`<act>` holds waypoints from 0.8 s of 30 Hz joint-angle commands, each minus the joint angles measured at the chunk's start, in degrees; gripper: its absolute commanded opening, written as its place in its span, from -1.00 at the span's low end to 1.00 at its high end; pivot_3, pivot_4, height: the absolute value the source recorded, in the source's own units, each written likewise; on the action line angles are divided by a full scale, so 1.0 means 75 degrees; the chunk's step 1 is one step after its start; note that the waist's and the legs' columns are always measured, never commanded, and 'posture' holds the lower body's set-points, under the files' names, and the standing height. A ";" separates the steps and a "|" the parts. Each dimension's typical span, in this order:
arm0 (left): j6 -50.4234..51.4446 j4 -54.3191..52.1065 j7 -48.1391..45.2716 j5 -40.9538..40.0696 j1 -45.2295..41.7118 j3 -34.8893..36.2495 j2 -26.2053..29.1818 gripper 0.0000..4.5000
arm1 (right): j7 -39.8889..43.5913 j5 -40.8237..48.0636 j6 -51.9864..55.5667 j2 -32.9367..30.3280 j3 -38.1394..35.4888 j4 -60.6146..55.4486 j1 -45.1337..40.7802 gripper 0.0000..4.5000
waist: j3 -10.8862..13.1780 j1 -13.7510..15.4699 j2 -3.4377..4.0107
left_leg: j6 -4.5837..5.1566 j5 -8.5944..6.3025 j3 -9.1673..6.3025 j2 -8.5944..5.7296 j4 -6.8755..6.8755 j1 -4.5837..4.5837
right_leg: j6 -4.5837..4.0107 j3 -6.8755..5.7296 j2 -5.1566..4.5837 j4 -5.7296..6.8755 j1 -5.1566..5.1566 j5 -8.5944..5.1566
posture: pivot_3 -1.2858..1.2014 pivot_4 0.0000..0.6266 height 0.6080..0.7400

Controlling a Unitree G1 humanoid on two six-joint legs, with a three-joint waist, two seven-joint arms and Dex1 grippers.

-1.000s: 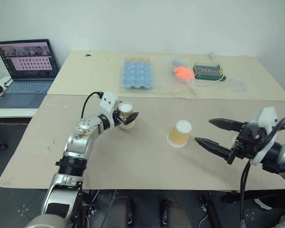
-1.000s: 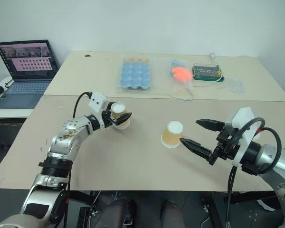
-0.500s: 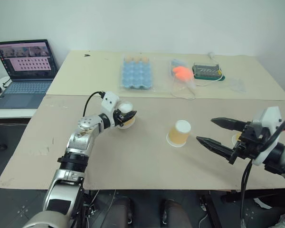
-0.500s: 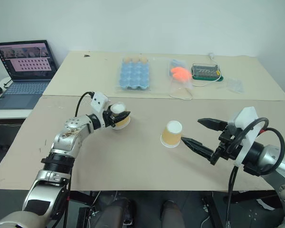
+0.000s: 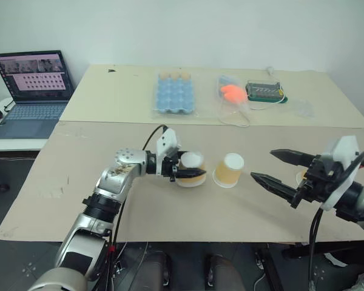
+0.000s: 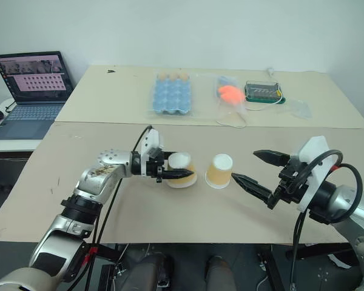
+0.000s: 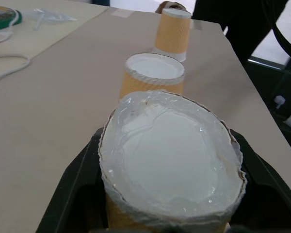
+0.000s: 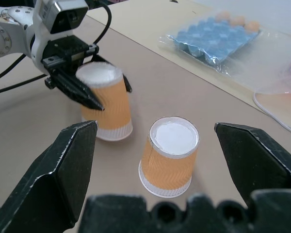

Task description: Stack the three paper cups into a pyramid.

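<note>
1. The left gripper [image 5: 191, 173] pinches an upside-down cup [image 5: 190, 168] by its sides. That cup stands on, or just above, the table [image 5: 170, 212]; I cannot tell whether its rim touches.

2. A second cup [image 5: 230, 170] stands inverted just beside the held one, with a small gap between them. The third cup [image 7: 173, 33] stands farther along the table, near the right arm.

3. The right gripper [image 5: 281, 170] hangs with jaws spread wide and holds nothing, its tips pointing towards the middle cup.

4. Judgement: this looks like the base-building step. Two cups are nearly side by side and nothing is on top yet.

5. Risk: if the held cup is pushed closer, it could knock the middle cup and slide or tip it, since light paper cups shift easily.

6. Risk: the grip squeezes the cup's wall. A dented rim might leave the cup sitting crooked and make a poor base.

7. Risk: if the gap stays too wide, the top cup would have no bridge to rest on and could drop between the two.

8. Risk: as the left jaws let go, a finger could drag the cup sideways. The right tips are well clear of the middle cup.
</note>
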 commanded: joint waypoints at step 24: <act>-0.1492 0.2410 -0.0426 0.0871 -0.1422 -0.0081 -0.1021 0.04 | -0.0547 0.0687 -0.0108 0.0002 -0.1359 -0.0786 0.0767 1.00 | 0.0001 -0.0005 -0.0002 | 0.0007 -0.0003 0.0001 0.0000 0.0006 0.0000 | 0.0047 -0.0002 0.0005 -0.0001 0.0005 0.0023 | 0.03 -0.52 0.64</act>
